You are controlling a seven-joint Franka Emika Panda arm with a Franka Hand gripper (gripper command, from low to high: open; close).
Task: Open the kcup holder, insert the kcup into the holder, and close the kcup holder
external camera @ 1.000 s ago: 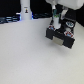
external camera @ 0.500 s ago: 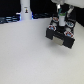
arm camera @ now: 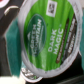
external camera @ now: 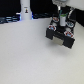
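Note:
The kcup holder point(external camera: 61, 34) is a black boxy unit on the white table, toward the exterior view's right. Its tray looks slid out toward the front, but the picture is blurred. My gripper point(external camera: 61, 17) hangs right above the holder. In the wrist view the kcup point(arm camera: 47, 37) fills the picture, its round green top with white print facing the camera, tilted. It sits between my fingers, and a teal pad point(arm camera: 10, 45) shows at its side. The gripper is shut on the kcup. The rim of another pod point(arm camera: 31, 75) shows just beyond it.
A white upright object point(external camera: 25, 9) stands at the back, toward the exterior view's left. Dark blue items point(external camera: 9, 19) lie along the back edge. The white table point(external camera: 25, 55) stretches in front of and beside the holder.
The gripper has stayed over the holder, shifting only slightly. The holder has not moved.

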